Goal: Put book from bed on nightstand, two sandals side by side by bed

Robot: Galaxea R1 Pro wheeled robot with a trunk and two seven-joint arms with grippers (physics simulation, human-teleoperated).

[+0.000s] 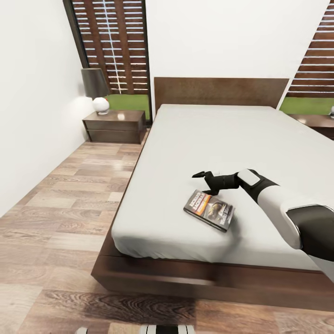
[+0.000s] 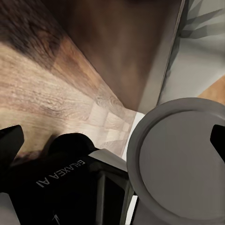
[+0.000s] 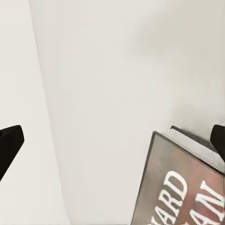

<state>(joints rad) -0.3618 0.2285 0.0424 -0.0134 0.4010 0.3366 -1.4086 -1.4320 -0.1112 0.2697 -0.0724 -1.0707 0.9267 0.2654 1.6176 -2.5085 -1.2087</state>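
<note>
On the bed (image 1: 222, 139), head view: book (image 1: 209, 209) lies flat near the foot edge, dark cover, nothing blocking it. Right gripper (image 1: 207, 183) just above it, jaws apart. Nightstand (image 1: 114, 126) with lamp (image 1: 96, 89) far left. Right wrist view: book (image 3: 180, 187) corner, white lettering. Left wrist view: floor (image 2: 42, 89); left jaws apart.
</note>
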